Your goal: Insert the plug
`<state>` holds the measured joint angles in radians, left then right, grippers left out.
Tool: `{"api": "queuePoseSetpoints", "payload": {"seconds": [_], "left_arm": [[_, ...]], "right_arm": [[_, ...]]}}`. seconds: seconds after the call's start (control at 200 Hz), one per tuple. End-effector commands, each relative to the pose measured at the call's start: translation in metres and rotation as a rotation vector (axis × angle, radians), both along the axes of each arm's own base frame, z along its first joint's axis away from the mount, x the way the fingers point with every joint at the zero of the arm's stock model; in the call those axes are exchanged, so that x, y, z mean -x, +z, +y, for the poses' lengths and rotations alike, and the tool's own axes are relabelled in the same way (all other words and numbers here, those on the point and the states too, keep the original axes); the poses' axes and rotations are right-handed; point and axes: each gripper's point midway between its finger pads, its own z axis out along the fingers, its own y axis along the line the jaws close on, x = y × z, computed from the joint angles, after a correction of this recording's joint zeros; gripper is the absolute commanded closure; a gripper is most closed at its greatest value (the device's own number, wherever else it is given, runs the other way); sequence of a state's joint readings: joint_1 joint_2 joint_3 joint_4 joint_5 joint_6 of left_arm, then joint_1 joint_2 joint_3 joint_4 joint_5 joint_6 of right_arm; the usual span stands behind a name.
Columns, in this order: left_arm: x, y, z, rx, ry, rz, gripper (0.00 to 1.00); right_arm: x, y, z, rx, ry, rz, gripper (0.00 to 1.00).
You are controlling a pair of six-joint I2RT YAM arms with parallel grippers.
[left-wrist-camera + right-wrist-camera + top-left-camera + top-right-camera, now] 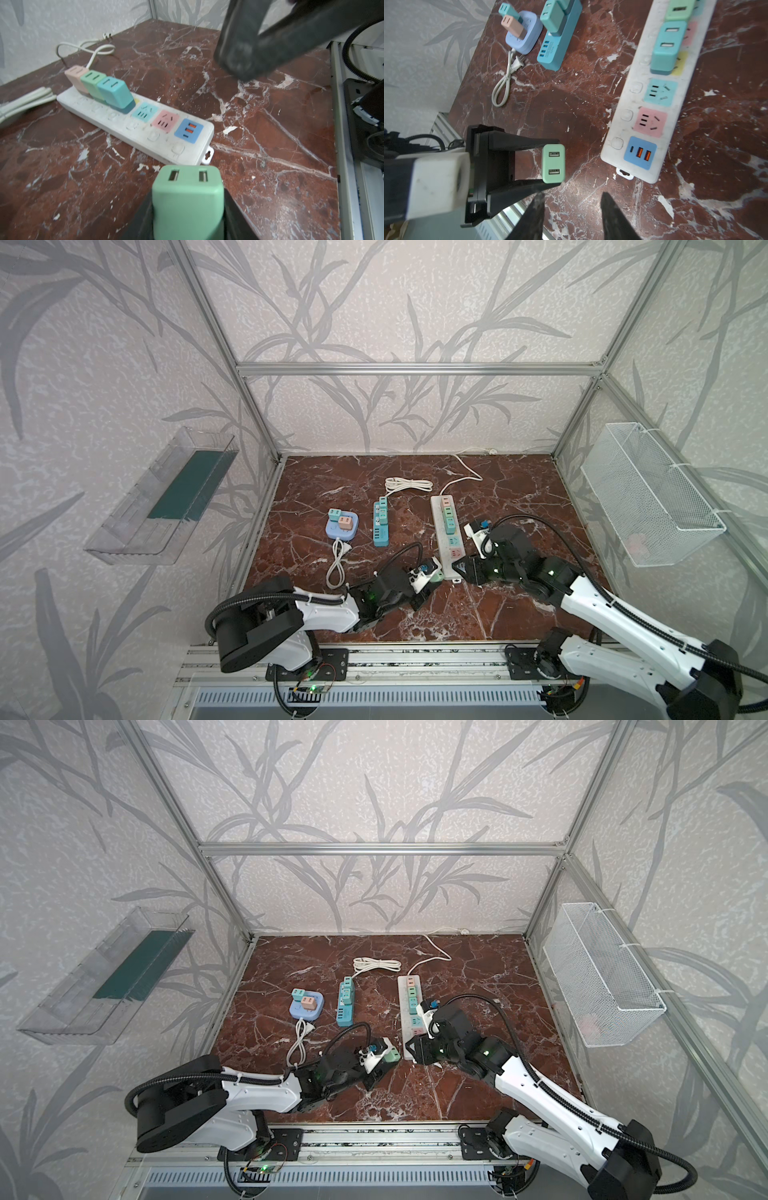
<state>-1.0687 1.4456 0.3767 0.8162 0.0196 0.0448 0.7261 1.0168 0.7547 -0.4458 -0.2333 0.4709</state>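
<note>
Marble tabletop [83, 187] up front, where the left gripper [550, 165] is clamping the green plug [188, 197] tight, just short of the white power strip [120, 128], the right gripper [572, 195] is hanging parted and empty beside it, and farther along the teal socket [660, 91] and pink socket [651, 119] are waiting unfilled.

Bare marble [411, 531] beside white strip [442, 541]

Your left arm [328, 608] and right arm [594, 597] carry white shells, black joints, ribbed black conduit [249, 598] and green lights [550, 572]; right gripper [572, 195] fingers [534, 216] are black, tapered.
</note>
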Motion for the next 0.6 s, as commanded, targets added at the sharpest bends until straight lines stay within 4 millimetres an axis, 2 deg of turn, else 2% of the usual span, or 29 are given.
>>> {"api": "queuePoseSetpoints", "payload": {"seconds": [0.0, 0.1, 0.2, 0.32, 0.445, 0.51, 0.595], "left_arm": [[0.004, 0.030, -0.012, 0.097, -0.054, -0.110, 0.83], [0.006, 0.028, -0.014, 0.096, -0.060, -0.107, 0.83], [0.007, 0.030, -0.013, 0.109, -0.062, -0.110, 0.83], [0.009, 0.030, -0.012, 0.110, -0.066, -0.113, 0.83], [0.009, 0.029, -0.012, 0.105, -0.066, -0.112, 0.82], [0.008, 0.028, -0.011, 0.104, -0.055, -0.110, 0.73], [0.003, 0.028, -0.008, 0.103, -0.022, -0.107, 0.46]], "right_arm": [[0.008, 0.003, 0.018, -0.020, 0.094, 0.016, 0.47], [0.014, -0.004, 0.030, -0.026, 0.146, 0.034, 0.44], [0.012, -0.016, 0.033, -0.007, 0.141, 0.057, 0.45], [0.010, -0.020, 0.036, -0.020, 0.132, 0.064, 0.55], [0.009, -0.014, 0.039, -0.046, 0.125, 0.056, 0.75], [0.010, -0.012, 0.040, -0.057, 0.131, 0.057, 0.84], [0.009, -0.008, 0.039, -0.061, 0.119, 0.045, 0.91]]}}
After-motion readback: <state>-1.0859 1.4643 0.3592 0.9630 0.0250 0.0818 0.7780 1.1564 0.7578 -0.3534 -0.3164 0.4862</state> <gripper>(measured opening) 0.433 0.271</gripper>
